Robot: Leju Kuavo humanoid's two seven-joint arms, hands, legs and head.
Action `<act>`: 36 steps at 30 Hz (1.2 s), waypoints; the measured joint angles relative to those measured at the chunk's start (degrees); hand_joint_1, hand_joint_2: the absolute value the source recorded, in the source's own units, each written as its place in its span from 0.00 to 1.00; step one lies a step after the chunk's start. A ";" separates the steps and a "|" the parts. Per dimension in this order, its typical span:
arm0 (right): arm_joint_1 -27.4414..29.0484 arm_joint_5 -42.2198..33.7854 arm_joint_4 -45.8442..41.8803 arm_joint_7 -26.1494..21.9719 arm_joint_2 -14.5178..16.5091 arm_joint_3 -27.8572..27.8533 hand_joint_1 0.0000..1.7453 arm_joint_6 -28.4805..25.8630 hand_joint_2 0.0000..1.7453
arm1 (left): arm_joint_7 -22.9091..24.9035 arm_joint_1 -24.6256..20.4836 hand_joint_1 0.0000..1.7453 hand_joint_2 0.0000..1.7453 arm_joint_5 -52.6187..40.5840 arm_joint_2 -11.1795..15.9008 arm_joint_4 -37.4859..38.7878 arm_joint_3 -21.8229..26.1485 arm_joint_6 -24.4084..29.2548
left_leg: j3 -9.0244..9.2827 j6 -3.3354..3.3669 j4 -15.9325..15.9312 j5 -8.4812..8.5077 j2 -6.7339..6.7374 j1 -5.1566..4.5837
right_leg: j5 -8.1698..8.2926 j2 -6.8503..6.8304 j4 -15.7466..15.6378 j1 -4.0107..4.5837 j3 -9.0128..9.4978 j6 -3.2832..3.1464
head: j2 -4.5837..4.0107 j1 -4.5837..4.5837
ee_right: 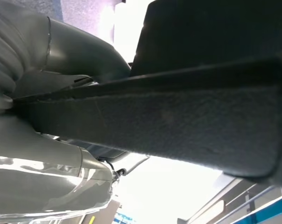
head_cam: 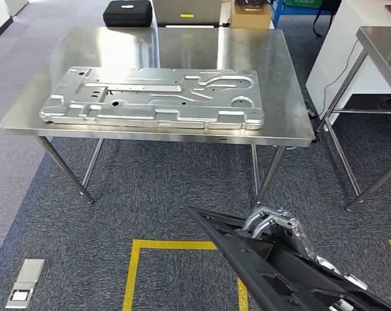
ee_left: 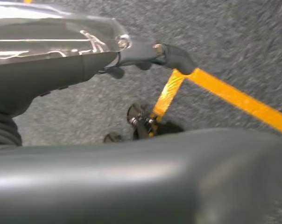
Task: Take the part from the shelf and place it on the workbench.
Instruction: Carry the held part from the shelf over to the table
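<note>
A black flat panel part (head_cam: 262, 259) juts up from the lower right of the head view, held off the carpet in front of the workbench. My right hand (head_cam: 272, 223) grips its upper edge. In the right wrist view the part's dark felt-like edge (ee_right: 167, 121) runs between the thumb and fingers of my right hand (ee_right: 37, 177). The steel workbench (head_cam: 281, 78) stands ahead, a step away. My left hand (ee_left: 62, 70) hangs over the carpet with its fingers apart and nothing in it.
A large silver pressed-metal plate (head_cam: 154, 97) covers the left and middle of the workbench top. A second steel table (head_cam: 384, 45) stands at the right. A black case (head_cam: 127, 13) and a cardboard box (head_cam: 250, 13) sit behind. Yellow floor tape (head_cam: 134, 272) lies near me.
</note>
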 joint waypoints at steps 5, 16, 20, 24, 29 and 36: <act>-0.10 0.01 -0.06 -0.03 -0.02 0.07 1.00 -0.01 1.00 | -0.02 -0.06 0.00 1.00 0.01 0.02 0.00 0.00 0.02 | 2.02 1.49 -1.71 0.15 -0.03 0.35 | -1.78 0.01 3.56 0.16 -0.50 1.59 | 0.00 0.04; 0.18 0.01 0.17 0.00 -0.10 0.02 1.00 -0.02 1.00 | 0.01 -0.16 0.00 1.00 0.01 -0.08 0.00 0.00 -0.01 | 5.75 1.04 -2.09 -3.22 -0.06 0.38 | 3.61 -0.20 1.64 0.75 -6.46 0.76 | 0.01 0.15; 0.07 0.00 0.16 -0.03 -0.11 0.01 1.00 0.00 1.00 | 0.01 -0.22 0.00 1.00 0.01 -0.09 0.00 -0.01 -0.04 | 6.47 1.70 -2.45 -3.43 -0.03 0.13 | 3.98 -0.17 0.87 0.53 -5.89 0.74 | 0.00 0.11; 0.04 0.00 0.16 -0.03 -0.11 0.01 1.00 0.00 1.00 | -0.01 -0.31 0.00 1.00 0.01 0.08 0.00 -0.01 0.02 | 6.71 1.70 -2.72 -3.47 -0.03 -0.05 | 3.72 -0.19 0.81 0.31 -5.77 0.76 | 0.00 0.10; 0.05 0.00 0.16 -0.03 -0.11 0.01 1.00 0.00 1.00 | -0.01 -0.33 0.00 1.00 0.01 0.11 0.00 -0.02 0.02 | 6.70 2.01 -2.82 -3.67 -0.03 -0.19 | 3.59 -0.25 0.76 0.26 -5.77 0.82 | 0.00 0.10; -0.05 0.01 0.17 -0.03 -0.12 0.01 1.00 -0.01 1.00 | -0.01 -0.29 0.00 1.00 0.01 0.09 0.00 -0.02 0.02 | 8.44 2.17 -5.17 -2.76 0.10 0.46 | 1.28 -0.19 6.91 0.13 -8.10 2.18 | 0.00 0.20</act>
